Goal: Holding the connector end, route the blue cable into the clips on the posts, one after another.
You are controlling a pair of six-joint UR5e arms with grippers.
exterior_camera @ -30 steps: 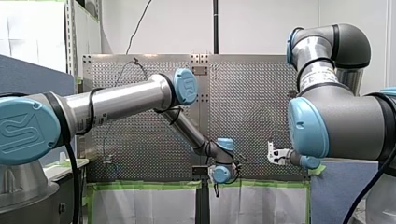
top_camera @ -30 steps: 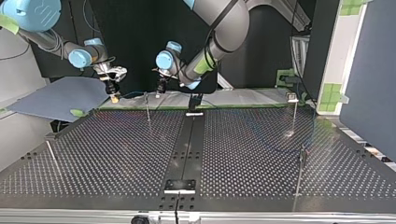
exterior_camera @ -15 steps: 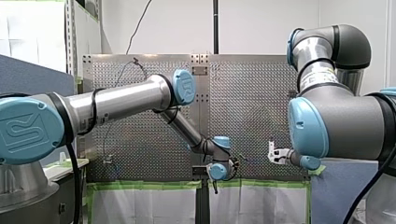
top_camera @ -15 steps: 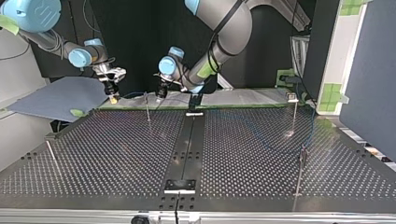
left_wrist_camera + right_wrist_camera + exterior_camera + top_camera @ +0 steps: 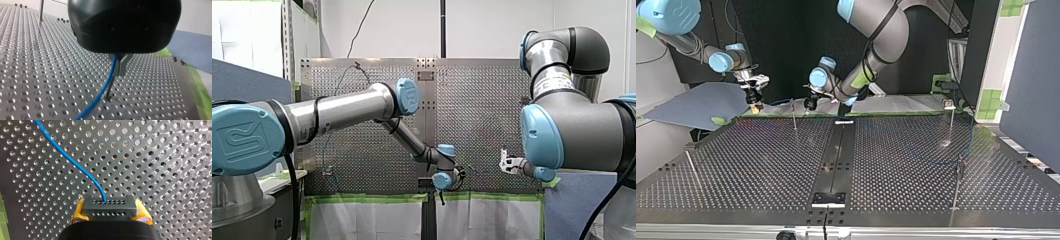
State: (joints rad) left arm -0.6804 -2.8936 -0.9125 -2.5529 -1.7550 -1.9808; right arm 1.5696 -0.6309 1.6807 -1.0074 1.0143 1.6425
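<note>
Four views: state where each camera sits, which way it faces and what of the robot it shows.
Front view: behind the arms, facing the upright perforated panel; both arms show, my left arm at its left.
Top view: across the panel, facing the arms; sides crossed, my left arm at its right.
Left wrist view: on my left wrist, looking along its metal jaws, shut on the blue cable.
Right wrist view: on my right wrist; yellow-padded jaws clamp the connector.
Shared: both wrist views show the blue cable.
</note>
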